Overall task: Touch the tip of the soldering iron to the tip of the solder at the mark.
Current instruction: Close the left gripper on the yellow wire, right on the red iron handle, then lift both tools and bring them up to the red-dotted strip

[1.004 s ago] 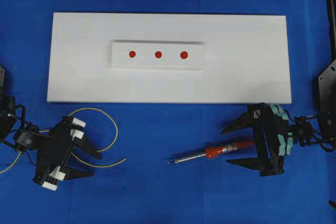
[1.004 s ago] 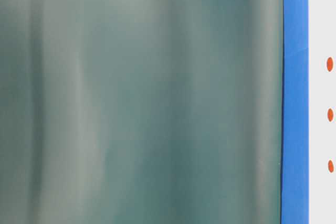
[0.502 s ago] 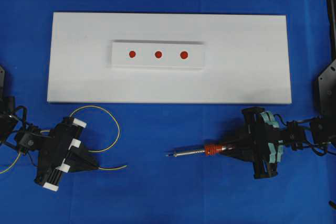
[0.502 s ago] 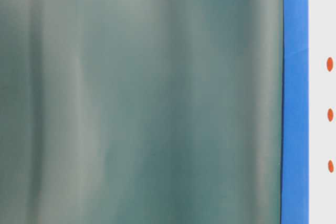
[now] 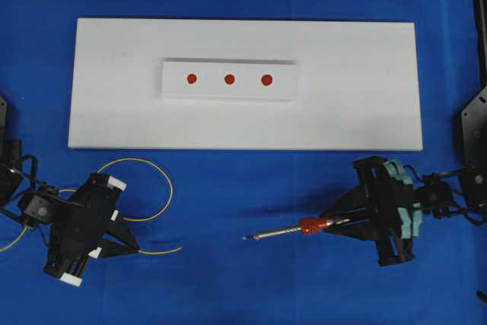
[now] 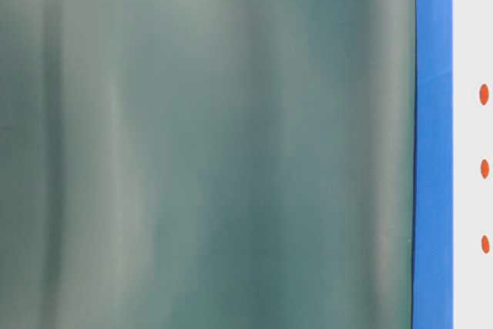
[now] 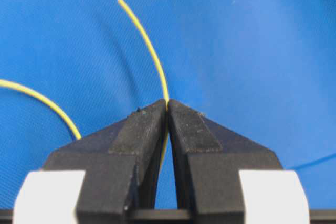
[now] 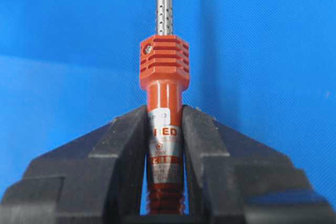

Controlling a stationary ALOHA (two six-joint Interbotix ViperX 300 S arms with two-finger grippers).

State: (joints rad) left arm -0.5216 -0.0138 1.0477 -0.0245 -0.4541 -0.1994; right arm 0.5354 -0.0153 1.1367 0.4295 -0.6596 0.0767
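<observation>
In the overhead view the solder [image 5: 163, 188], a thin yellow wire, loops on the blue cloth at the lower left, its free end [image 5: 179, 249] pointing right. My left gripper [image 5: 137, 247] is shut on it; in the left wrist view the solder [image 7: 148, 45] sticks out ahead of the closed left gripper [image 7: 167, 103]. The soldering iron [image 5: 281, 231] lies at the lower right with its tip pointing left. My right gripper [image 5: 329, 222] is shut on its red handle, which also shows as the soldering iron [image 8: 164, 61] in the right gripper [image 8: 164, 111]. The mark [image 5: 228, 78] is the middle one of three red dots.
A small white block [image 5: 228, 93] carries the red dots and sits on a large white board [image 5: 350, 89] at the back. Blue cloth [image 5: 243, 287] covers the table. The table-level view is mostly a blurred grey-green surface [image 6: 208, 144], with red dots [image 6: 484, 168] at its right edge.
Both grippers went from open to shut: the left closed on the solder, the right on the iron's handle. The iron shifted slightly with the right gripper.
</observation>
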